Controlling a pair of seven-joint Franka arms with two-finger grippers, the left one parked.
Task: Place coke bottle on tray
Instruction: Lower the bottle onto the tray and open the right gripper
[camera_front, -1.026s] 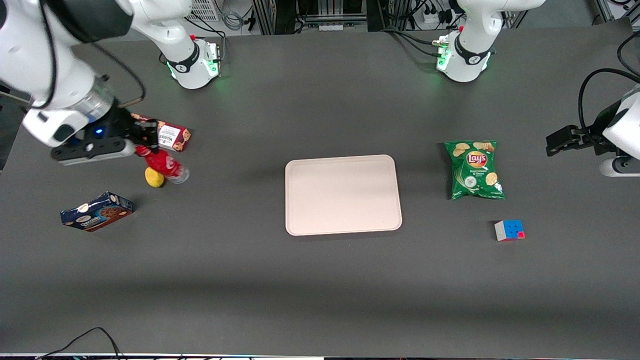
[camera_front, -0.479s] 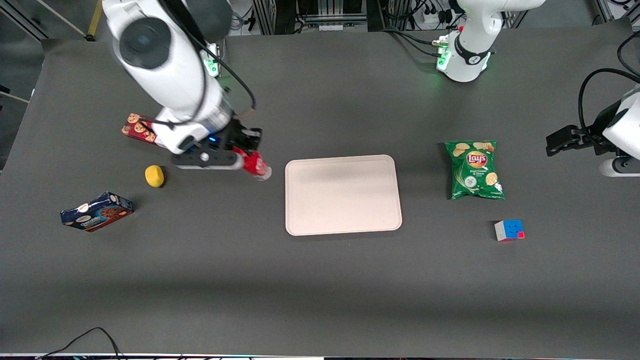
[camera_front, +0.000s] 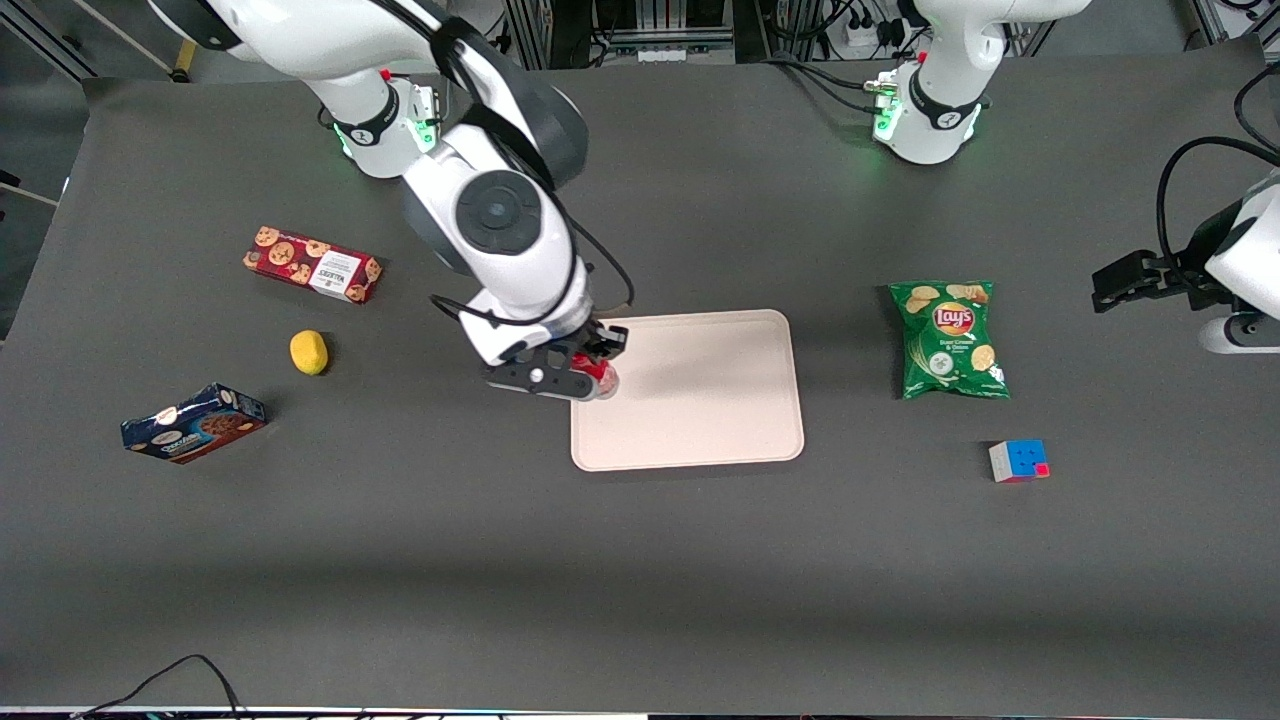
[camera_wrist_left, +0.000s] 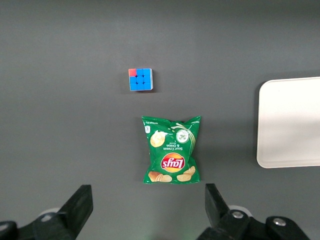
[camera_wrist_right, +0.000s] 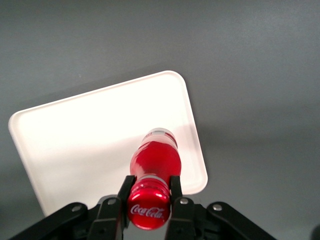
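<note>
My right gripper is shut on the coke bottle, a small bottle with a red cap, and holds it above the edge of the tray that is toward the working arm's end. In the right wrist view the fingers clamp the neck just under the red cap of the bottle. The bottle hangs base down over the pale beige tray. The tray holds nothing. The tray's edge also shows in the left wrist view.
A yellow lemon-like lump, a red cookie box and a blue box lie toward the working arm's end. A green Lay's chip bag and a puzzle cube lie toward the parked arm's end.
My right gripper has carried the coke bottle from beside the yellow lump toward the tray and now holds it over the tray's edge. The bottle now hangs more upright.
</note>
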